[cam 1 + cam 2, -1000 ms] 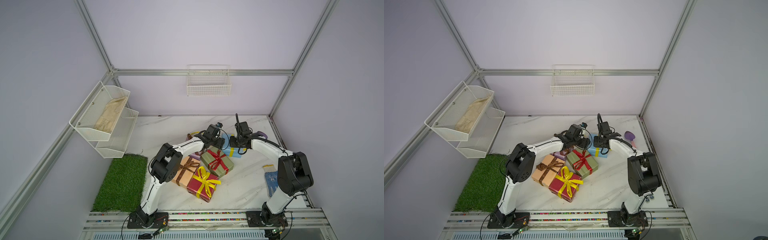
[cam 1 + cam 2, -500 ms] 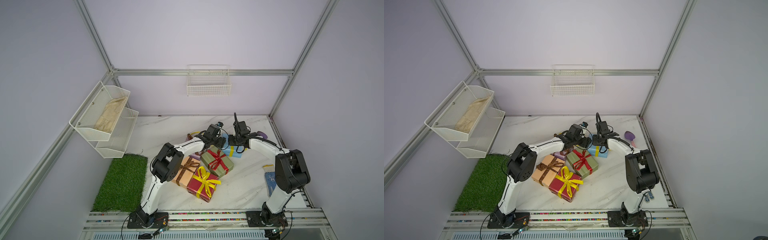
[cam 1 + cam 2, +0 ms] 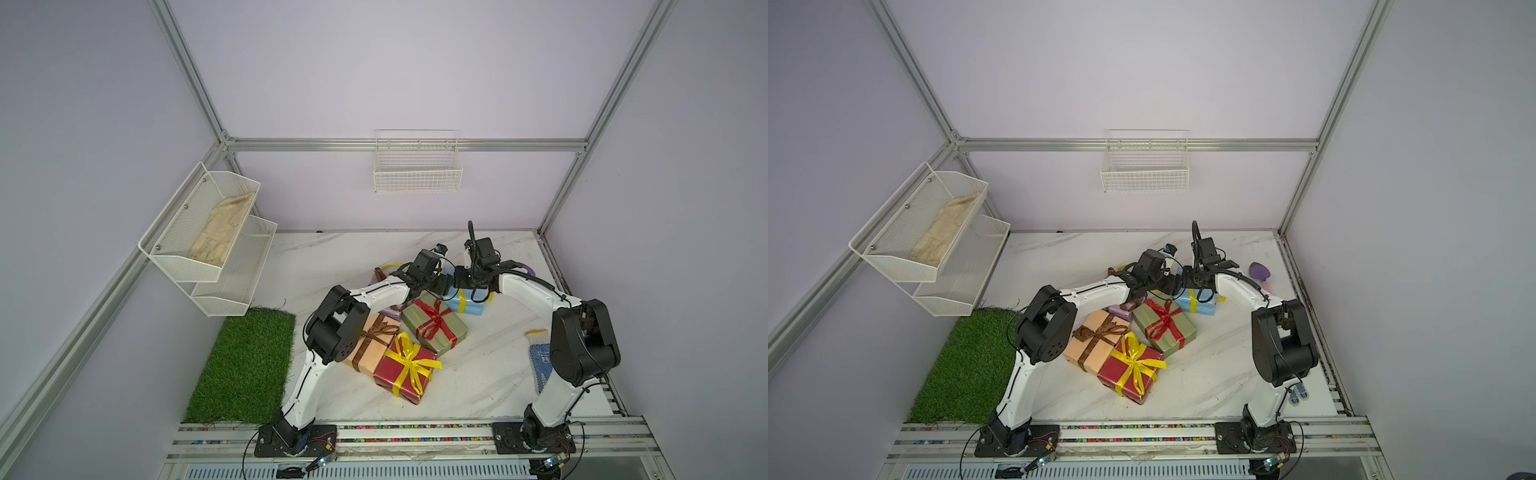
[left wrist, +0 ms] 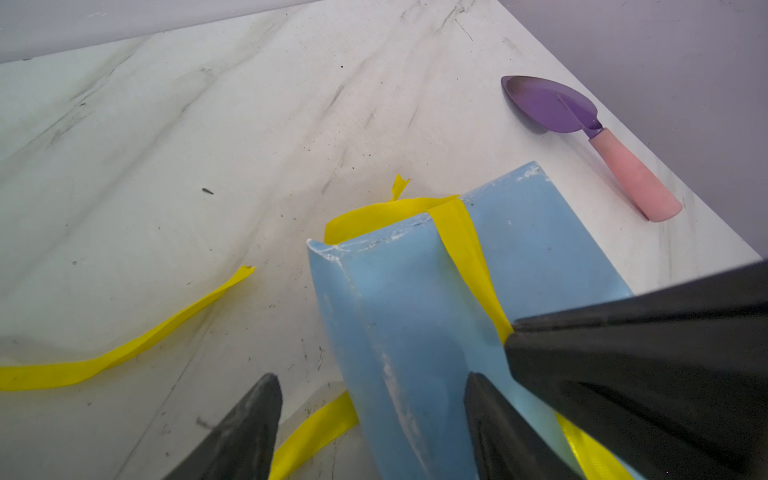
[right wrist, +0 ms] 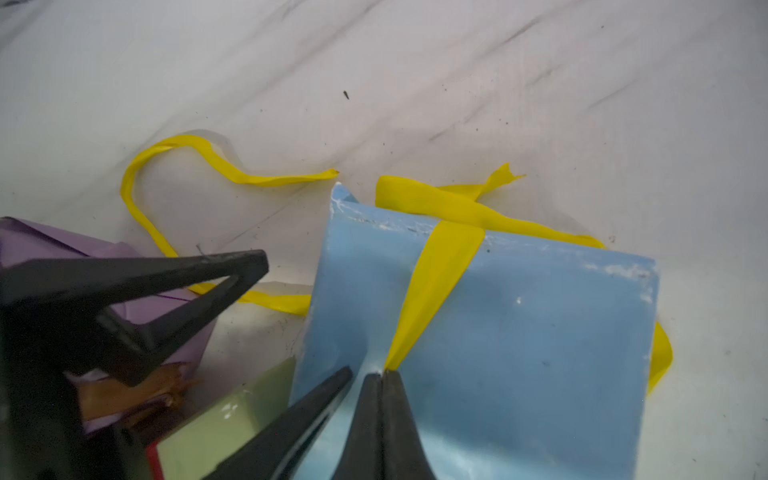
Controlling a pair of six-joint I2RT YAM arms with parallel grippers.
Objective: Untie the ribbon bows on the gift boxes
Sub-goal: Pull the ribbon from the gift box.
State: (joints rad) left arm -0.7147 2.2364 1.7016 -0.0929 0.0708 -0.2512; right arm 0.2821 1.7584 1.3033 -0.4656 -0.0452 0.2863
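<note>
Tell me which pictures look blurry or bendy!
Right wrist view: the right hand, shut on the yellow ribbon, looks fuzzy up close; left wrist view: the table edge curves, bent by the lens; both top views: sharp and evenly lit.

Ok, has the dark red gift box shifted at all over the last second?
No. In a top view the dark red gift box sits at the same gap from the grass mat as before.

Top views high above table (image 3: 332, 266), looking down, wrist views close, sharing blue box (image 4: 415, 332)
</note>
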